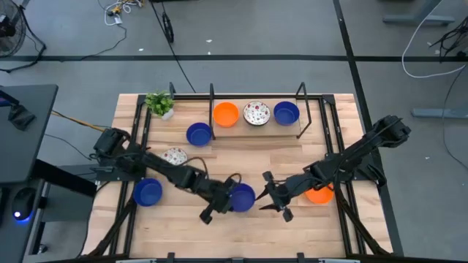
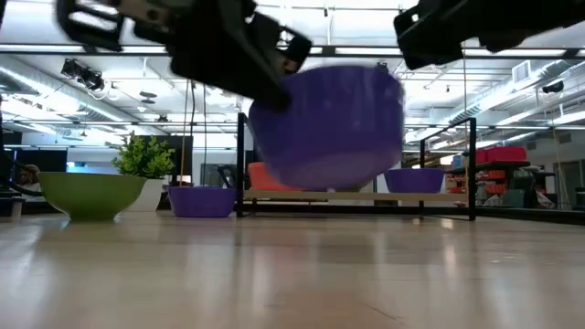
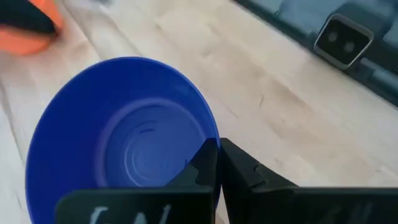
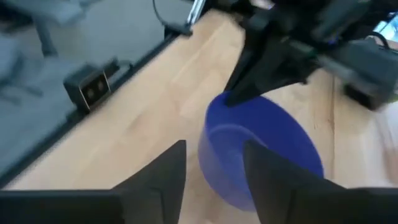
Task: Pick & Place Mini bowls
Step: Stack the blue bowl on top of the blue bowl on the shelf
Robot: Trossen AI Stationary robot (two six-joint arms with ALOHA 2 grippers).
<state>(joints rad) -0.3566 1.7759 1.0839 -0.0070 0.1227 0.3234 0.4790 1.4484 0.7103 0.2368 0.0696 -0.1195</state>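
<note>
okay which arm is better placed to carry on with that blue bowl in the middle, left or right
Left. The left gripper is shut on the blue bowl's rim and holds it clear of the table. The right gripper hovers beside it, jaws open and empty.

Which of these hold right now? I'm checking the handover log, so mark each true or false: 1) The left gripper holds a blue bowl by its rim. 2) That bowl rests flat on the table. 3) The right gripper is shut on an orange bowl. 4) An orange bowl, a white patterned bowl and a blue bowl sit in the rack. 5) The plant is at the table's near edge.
1) True: the left gripper pinches the rim of the blue bowl.
2) False: the low view shows it lifted off the table.
3) False: the right gripper is open, empty, facing the held bowl; an orange bowl lies under its arm.
4) True: orange bowl on the rack, patterned bowl, blue rack bowl.
5) False: the potted plant stands at the far left corner.
</note>
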